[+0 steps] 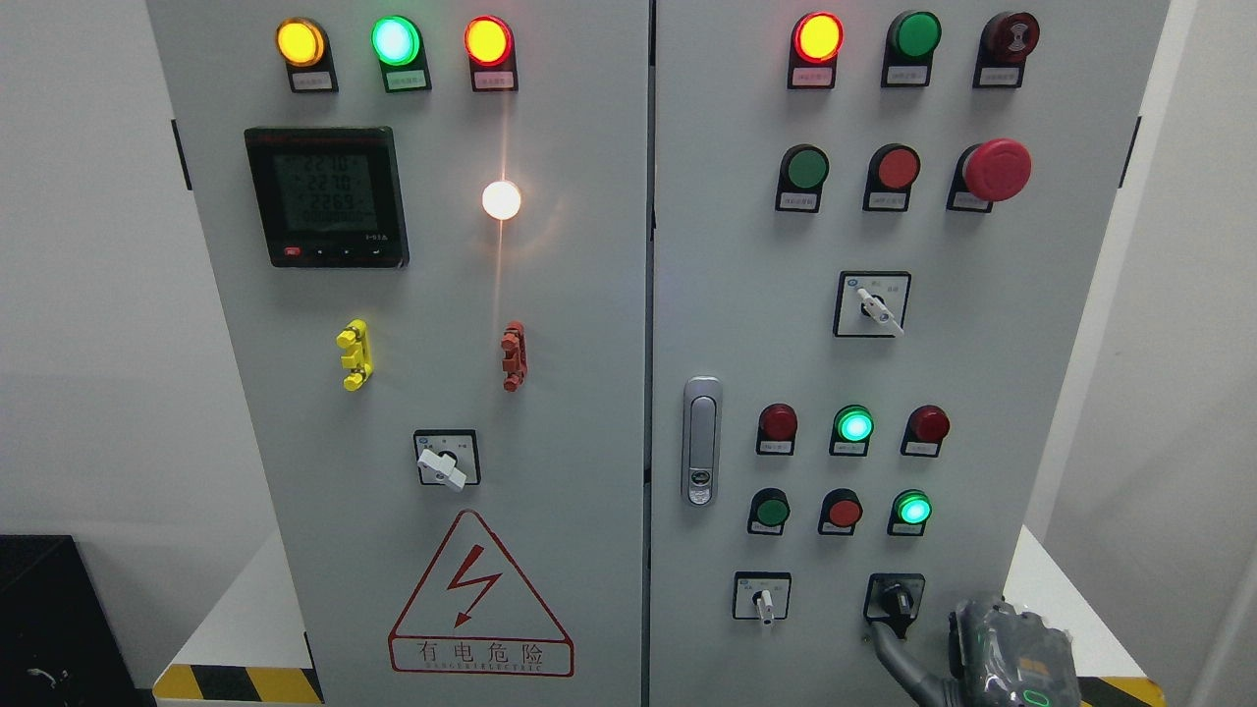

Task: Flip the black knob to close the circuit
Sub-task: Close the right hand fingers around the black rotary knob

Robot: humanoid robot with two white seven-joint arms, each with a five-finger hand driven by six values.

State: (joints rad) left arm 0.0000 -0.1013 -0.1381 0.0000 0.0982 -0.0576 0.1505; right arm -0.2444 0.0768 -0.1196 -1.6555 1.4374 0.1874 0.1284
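Right hand (982, 653) at lower right, one dark finger (892, 643) reaching up to touch the black knob (896, 599), grip unclear, white switch (763, 601) to its left, green lit lamp (913, 509) above, door latch (700, 440) farther left, red mushroom button (996, 169) far above.

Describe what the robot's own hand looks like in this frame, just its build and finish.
Only the right hand shows, at the lower right corner by the black knob. It is dark grey with a shiny, plastic-wrapped look, one dark finger, and a small green light at the bottom edge. No left hand is visible.
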